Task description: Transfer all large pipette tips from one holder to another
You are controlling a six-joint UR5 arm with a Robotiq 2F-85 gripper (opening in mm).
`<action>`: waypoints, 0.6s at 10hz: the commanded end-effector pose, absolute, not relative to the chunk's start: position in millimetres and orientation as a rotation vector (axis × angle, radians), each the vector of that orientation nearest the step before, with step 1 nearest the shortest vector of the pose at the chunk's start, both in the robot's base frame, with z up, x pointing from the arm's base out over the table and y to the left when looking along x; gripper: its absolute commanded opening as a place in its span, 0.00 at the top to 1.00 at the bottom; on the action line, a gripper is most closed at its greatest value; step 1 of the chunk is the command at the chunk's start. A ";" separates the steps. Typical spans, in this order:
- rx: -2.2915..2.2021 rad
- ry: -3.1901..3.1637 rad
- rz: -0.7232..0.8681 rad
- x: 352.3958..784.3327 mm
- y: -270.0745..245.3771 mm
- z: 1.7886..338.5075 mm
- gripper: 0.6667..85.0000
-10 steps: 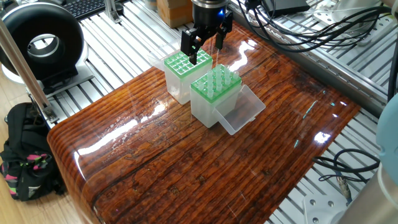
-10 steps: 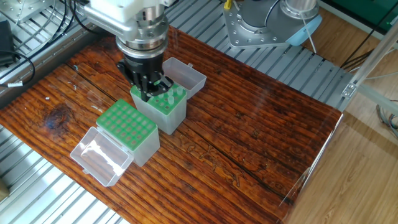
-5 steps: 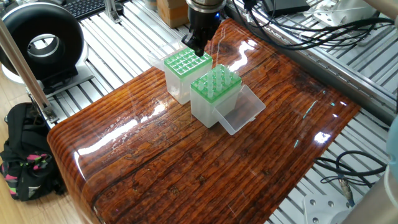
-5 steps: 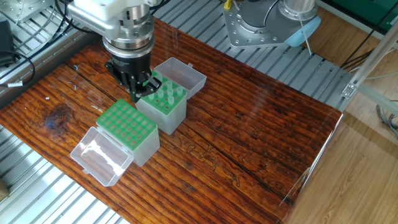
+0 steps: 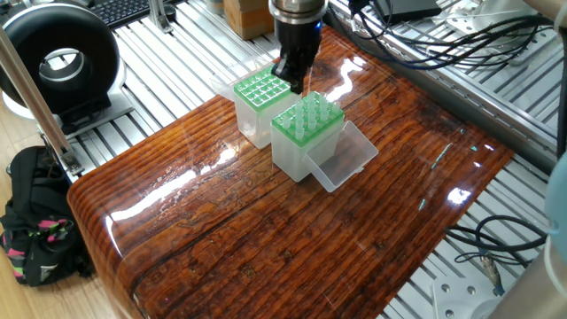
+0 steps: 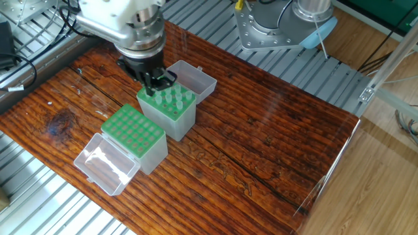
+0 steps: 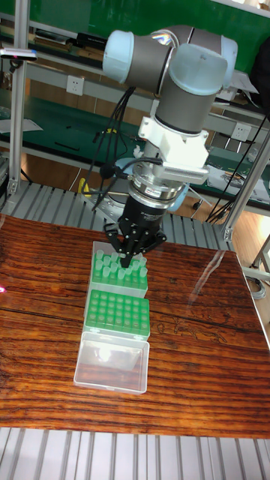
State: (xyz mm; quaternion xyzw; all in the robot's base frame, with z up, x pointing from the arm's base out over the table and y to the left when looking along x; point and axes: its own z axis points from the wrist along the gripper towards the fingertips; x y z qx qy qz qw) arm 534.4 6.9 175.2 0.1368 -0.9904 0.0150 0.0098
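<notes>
Several large pipette tips (image 5: 306,113) (image 6: 171,99) (image 7: 114,265) stand upright in the green rack of a clear holder. A second holder (image 5: 259,90) (image 6: 134,132) (image 7: 116,313) stands beside it, and I see only holes in its green rack. My gripper (image 5: 292,78) (image 6: 155,82) (image 7: 130,259) points straight down over the edge of the tip-filled rack that faces the second holder. Its dark fingertips are drawn close together and hover just above the tips. Those tips and the fingers hide whether a tip sits between them.
Each holder has a clear hinged lid lying open: one (image 5: 344,159) (image 6: 193,78) by the tip-filled box, the other (image 6: 103,163) (image 7: 111,362) by the second box. Loose cables (image 5: 425,44) lie past the table's edge. A black round device (image 5: 58,62) stands off the table.
The wrist has turned. The gripper first shifted toward the second holder's rack, then came back over the edge of the tip-filled rack. Both holders stayed put.
</notes>
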 end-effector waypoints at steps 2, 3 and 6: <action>0.414 -3.149 -0.060 534.2 47.6 168.8 1.00; 0.416 -3.169 -0.056 536.8 51.7 167.7 1.00; 0.463 -3.168 -0.044 537.4 51.4 167.3 1.00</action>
